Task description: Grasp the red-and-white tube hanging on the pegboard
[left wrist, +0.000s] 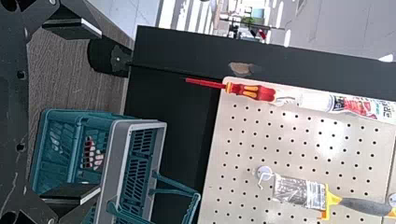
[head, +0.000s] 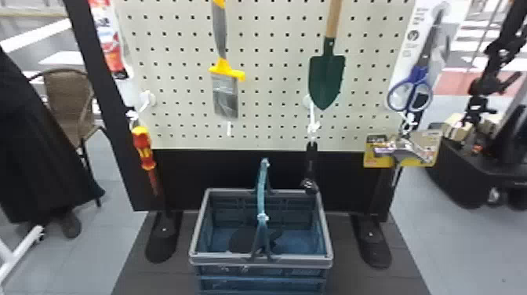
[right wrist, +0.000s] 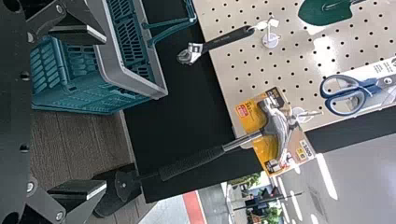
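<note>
Tube: I see the red-and-white tube (head: 108, 35) hanging at the top left edge of the pegboard (head: 274, 117), close against the black frame post, dark end down.
Below the tube: a red-and-yellow screwdriver (head: 144, 153) hangs from a white hook in line with it, its tip down over the black lower panel.
Left gripper: the left gripper (left wrist: 88, 112) is released, its two fingers spread wide. It faces the board's left part and is well apart from the tube.
Right gripper: the right gripper (right wrist: 88, 112) is released too, fingers wide apart. It faces the board's right part and touches none of the tools.
Rest of the board: from left to right I count a paintbrush (head: 225, 78) with a yellow collar, a green trowel (head: 326, 74) and blue-handled scissors (head: 411, 88) in a pack. A black wrench (head: 310, 168) hangs under the trowel, and a hammer (head: 400, 149) on a yellow card hangs at the lower right corner.
Basket: a teal basket (head: 198, 223) with a grey rim stands on the floor just in front of the board, its handle upright. Something dark lies inside; I cannot tell what.
Floor: a dark mat (head: 133, 270) lies under the basket and the stand's two black feet (head: 162, 235), with grey tiles around it.
Room: a woven chair (head: 66, 98) stands behind the board on the left.
</note>
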Available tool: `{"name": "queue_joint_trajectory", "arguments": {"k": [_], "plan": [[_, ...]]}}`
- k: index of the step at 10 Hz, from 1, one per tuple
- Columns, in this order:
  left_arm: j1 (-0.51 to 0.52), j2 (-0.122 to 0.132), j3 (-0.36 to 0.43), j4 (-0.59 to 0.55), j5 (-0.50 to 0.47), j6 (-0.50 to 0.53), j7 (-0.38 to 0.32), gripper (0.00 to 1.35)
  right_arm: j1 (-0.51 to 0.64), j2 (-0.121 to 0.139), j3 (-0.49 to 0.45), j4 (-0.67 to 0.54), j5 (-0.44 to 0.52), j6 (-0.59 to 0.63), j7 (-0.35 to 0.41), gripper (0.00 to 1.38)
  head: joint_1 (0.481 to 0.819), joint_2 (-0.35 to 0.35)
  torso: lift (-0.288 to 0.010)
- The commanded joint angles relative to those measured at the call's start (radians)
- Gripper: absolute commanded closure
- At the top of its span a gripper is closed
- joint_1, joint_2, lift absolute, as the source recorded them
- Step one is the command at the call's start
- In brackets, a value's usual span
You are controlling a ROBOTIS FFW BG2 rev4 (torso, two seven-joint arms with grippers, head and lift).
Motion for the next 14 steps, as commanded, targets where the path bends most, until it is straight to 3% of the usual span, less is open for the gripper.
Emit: {"name": "queue_joint_trajectory", "arguments": {"k": [1,9,14], "plan": [[-0.002,-0.003,0.001,0.0,0.0,-0.004,0.0,0.14,-0.002,0.0,0.0,0.0,0.0,0.005,0.0,0.2,0.549,0.0,-0.1],[-0.022,0.005,0.022,-0.015,-0.017,0.009,-0.001,0.14,0.004,-0.004,0.0,-0.017,0.012,0.02,0.0,0.2,0.549,0.0,-0.1],[-0.258,0.015,0.156,-0.015,-0.063,0.176,-0.164,0.12,0.009,-0.006,0.0,-0.02,0.014,0.031,0.002,0.2,0.549,0.0,-0.1]]}}
